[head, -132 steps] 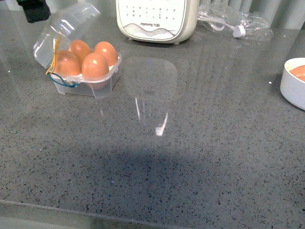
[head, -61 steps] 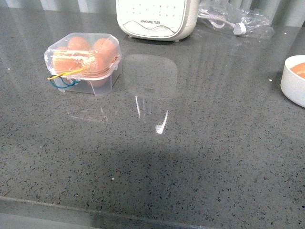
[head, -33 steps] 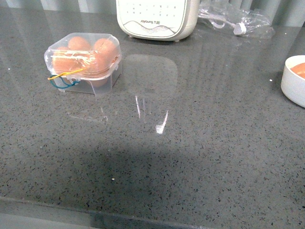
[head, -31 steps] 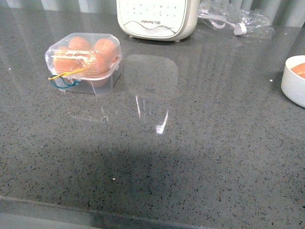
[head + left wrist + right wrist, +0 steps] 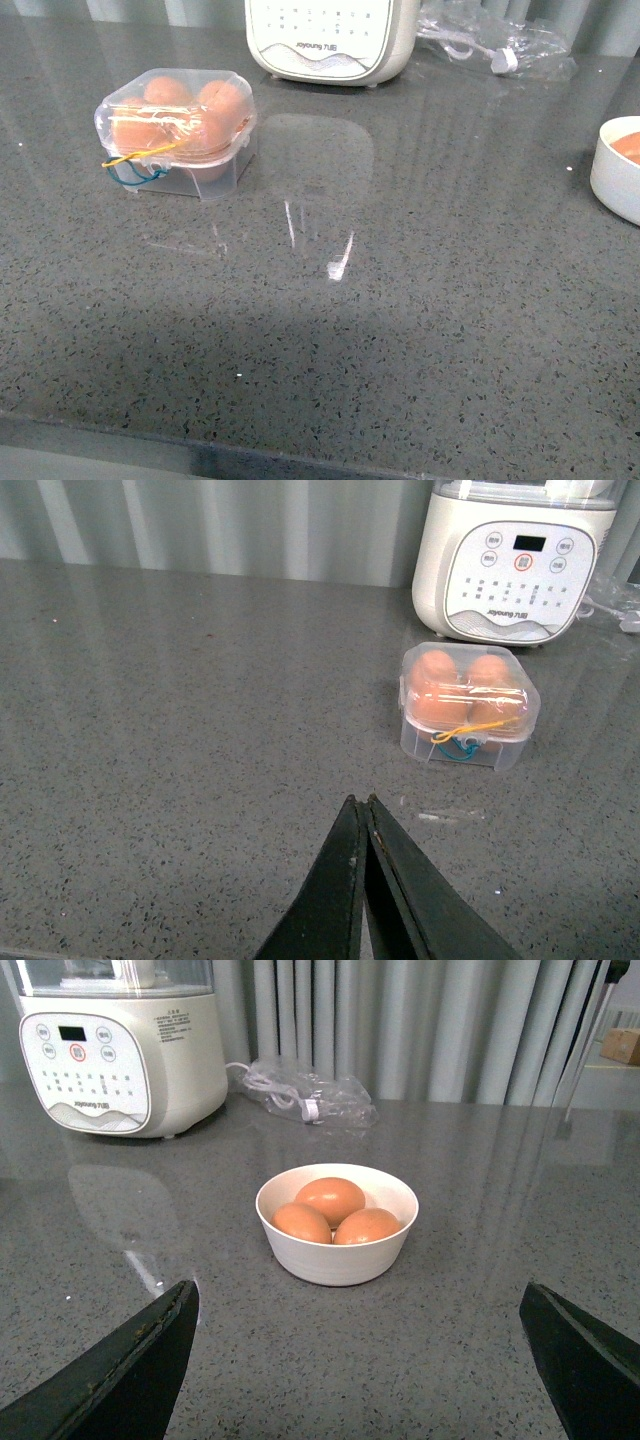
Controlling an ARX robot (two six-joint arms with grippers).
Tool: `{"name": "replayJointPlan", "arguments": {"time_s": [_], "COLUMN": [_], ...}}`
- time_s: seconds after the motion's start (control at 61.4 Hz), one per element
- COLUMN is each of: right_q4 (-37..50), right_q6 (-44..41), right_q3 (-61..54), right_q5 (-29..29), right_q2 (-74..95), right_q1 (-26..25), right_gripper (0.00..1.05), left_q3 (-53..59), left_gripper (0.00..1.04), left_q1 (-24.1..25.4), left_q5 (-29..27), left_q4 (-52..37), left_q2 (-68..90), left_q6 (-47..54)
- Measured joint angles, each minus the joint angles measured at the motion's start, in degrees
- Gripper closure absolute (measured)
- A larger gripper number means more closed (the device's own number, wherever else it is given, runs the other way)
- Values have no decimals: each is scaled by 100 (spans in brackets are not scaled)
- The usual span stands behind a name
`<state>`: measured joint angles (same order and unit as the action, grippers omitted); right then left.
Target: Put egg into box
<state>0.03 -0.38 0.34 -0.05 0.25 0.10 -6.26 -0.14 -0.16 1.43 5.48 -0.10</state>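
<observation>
The left gripper (image 5: 363, 810) hangs above bare countertop (image 5: 180, 730) with its two black fingers pressed together at the tips and nothing between them. Ahead of it, well apart, stands the box (image 5: 468, 706), its clear lid folded down over the brown eggs inside; a yellow band and a blue band show at its front wall. Which of those eggs is the one meant by the task cannot be told, since they all look alike under the lid.

The right gripper (image 5: 360, 1360) is spread wide, its dark fingers (image 5: 130, 1355) at the two lower corners of the right wrist view, gripping nothing. Between and beyond them sits a white bowl (image 5: 337, 1250) with three brown eggs in it, resting on the countertop away from the fingers.

In the front view neither arm shows. The box (image 5: 180, 135) sits at the far left of the grey speckled countertop, closed, just beside the cream appliance (image 5: 330, 40) at the back. A crumpled clear bag (image 5: 495, 45) with a white cable lies to the right of the appliance, and the bowl's rim (image 5: 612, 170) shows at the right edge.
</observation>
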Motion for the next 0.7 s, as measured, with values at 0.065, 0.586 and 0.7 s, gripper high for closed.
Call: {"name": "replayJointPlan", "arguments": {"time_s": [0.065,0.586,0.7], "right_q4": [0,0,0], "right_q6": [0,0,0], "right_q3": [0,0,0], "right_q5": [0,2,0], "right_q2": [0,0,0], "right_q1": [0,0,0], "right_gripper": [7,7,7], "left_q3": [63,463,466], "left_gripper": [101,101,101], "left_q1": [0,0,0], "left_q5": [0,7,7], "left_q4": [-24,-120,-127], "left_q2": [-63,-485,-527], "left_q6": [0,0,0]}}
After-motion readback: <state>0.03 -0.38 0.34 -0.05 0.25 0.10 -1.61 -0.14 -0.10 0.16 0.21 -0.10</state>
